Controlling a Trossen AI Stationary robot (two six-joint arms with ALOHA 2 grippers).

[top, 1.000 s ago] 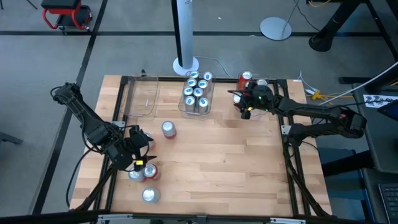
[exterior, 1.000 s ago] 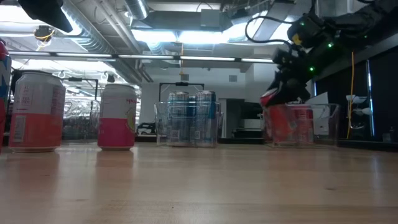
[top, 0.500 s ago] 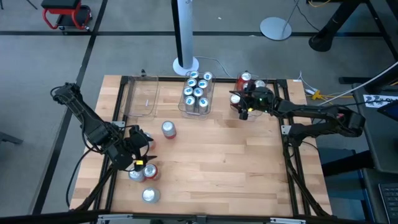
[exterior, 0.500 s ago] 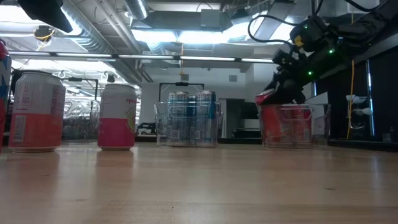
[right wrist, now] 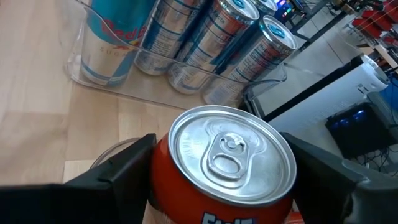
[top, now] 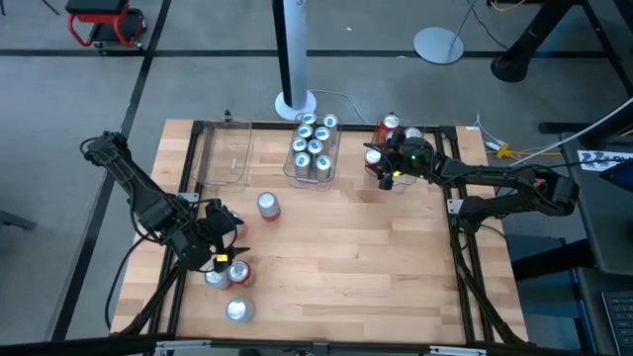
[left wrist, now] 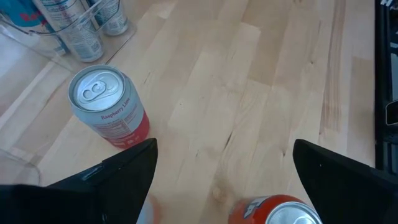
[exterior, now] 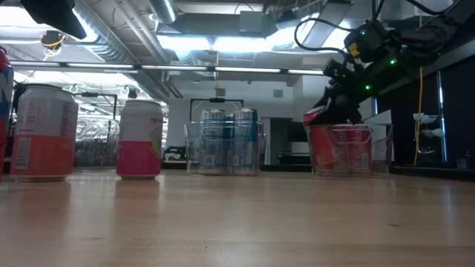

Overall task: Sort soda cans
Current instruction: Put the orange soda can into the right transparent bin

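Note:
My right gripper [top: 380,163] is at the far right, over a clear bin [exterior: 375,152] of red soda cans, and is shut on a red soda can [right wrist: 230,168]. In the low view that can [exterior: 318,116] sits tilted at the bin's rim. My left gripper [left wrist: 224,186] hangs open above the near-left cans, with a red can top [left wrist: 280,213] below it. A pink-red can [top: 268,206] stands alone on its base. Blue-and-white cans fill the middle bin [top: 313,148]. My right gripper pinches the red can's side walls just under its top rim [right wrist: 165,183] between the two fingers [right wrist: 115,177]. The fingers come slanting down from the table's right. The can is tilted, its silver top up, over the bin; whether its bottom rests on anything is hidden.
An empty clear bin [top: 227,153] stands far left. Three cans [top: 227,277] cluster near the front-left corner, one of them [top: 237,311] closest to the edge. A white pole base [top: 295,102] stands behind the table. Bare wood lies in the middle and near right.
My right gripper has tipped further downward with the red can and edged toward the table's left. The clear bin under it has shifted a little toward the table's left.

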